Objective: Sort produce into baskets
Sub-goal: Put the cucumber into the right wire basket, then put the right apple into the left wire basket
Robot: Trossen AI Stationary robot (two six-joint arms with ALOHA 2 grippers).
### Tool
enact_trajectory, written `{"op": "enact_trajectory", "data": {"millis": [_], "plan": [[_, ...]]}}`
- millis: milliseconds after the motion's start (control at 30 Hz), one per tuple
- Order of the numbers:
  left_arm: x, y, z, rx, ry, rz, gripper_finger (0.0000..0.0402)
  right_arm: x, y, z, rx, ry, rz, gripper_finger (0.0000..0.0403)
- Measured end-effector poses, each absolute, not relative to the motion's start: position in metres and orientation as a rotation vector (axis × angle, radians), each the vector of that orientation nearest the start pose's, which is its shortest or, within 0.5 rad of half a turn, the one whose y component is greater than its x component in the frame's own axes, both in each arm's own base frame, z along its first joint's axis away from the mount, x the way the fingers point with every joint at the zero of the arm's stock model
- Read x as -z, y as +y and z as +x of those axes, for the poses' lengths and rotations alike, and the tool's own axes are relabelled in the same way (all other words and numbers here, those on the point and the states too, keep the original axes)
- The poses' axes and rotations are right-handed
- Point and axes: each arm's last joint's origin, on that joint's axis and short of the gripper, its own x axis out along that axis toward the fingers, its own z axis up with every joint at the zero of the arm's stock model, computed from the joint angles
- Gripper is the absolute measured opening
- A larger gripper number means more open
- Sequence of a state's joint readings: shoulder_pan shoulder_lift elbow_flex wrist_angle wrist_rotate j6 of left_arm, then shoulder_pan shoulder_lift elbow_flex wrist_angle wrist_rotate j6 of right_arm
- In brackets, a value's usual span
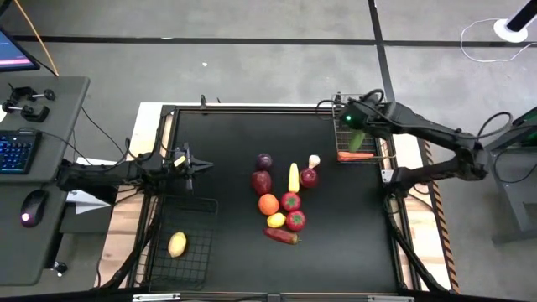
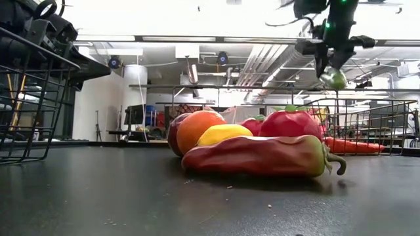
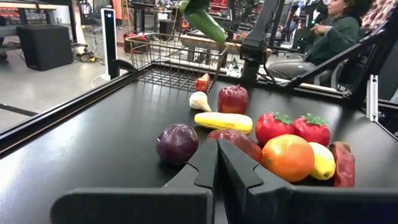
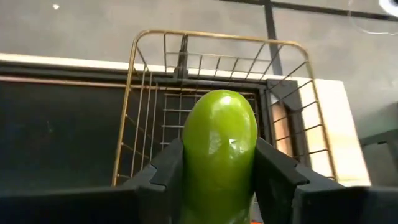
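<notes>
My right gripper (image 1: 357, 134) is shut on a green cucumber (image 4: 219, 149) above the lighter wire basket (image 1: 362, 134) at the table's far right, where an orange carrot (image 1: 355, 155) lies. My left gripper (image 1: 195, 165) is shut and empty at the table's left, above the far edge of the dark wire basket (image 1: 178, 243), which holds a yellowish round piece (image 1: 177, 244). The other produce (image 1: 281, 197) lies in a cluster at the table's middle: purple, red, orange and yellow round ones, pale corn (image 1: 293, 178), a red pepper (image 2: 256, 156). My right gripper pinches the cucumber's two sides (image 4: 186, 163) between its two fingers, which lie across it. The fingers point down from above. The cucumber hangs tilted below them (image 2: 335, 78), lifted clear above the basket.
A small pale bulb-shaped piece (image 1: 314, 160) lies between the cluster and the lighter basket. A person (image 3: 323, 31) sits beyond the table's far right side. A keyboard (image 1: 17, 151) and a mouse (image 1: 32, 205) lie on a side desk to the left.
</notes>
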State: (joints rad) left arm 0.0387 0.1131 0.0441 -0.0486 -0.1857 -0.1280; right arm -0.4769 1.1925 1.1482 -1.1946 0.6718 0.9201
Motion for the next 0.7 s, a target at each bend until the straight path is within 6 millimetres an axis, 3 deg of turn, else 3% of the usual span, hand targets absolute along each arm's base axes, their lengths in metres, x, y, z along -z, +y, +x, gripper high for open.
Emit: {"op": "enact_trajectory", "data": {"millis": [200,367,500,600,700], "plan": [[-0.165,0.009,0.101,-0.231,0.103,-0.119,0.0000,-0.304,-0.123,0.167,1.430,0.767,0.597,0.0219],[-0.165,0.009,0.102,-0.232,0.103,-0.119,0.0000,-0.320,-0.131,0.164,1.409,0.749,0.571,0.0287],[-0.165,0.009,0.101,-0.232,0.103,-0.119,0.0000,-0.337,-0.129,0.167,1.335,0.715,0.582,0.0301],[-0.165,0.009,0.101,-0.232,0.103,-0.119,0.0000,-0.342,-0.121,0.177,1.134,0.711,0.683,0.0301],[-0.165,0.009,0.101,-0.232,0.103,-0.119,0.0000,-0.334,-0.105,0.194,0.913,0.725,0.752,0.0302]]}}
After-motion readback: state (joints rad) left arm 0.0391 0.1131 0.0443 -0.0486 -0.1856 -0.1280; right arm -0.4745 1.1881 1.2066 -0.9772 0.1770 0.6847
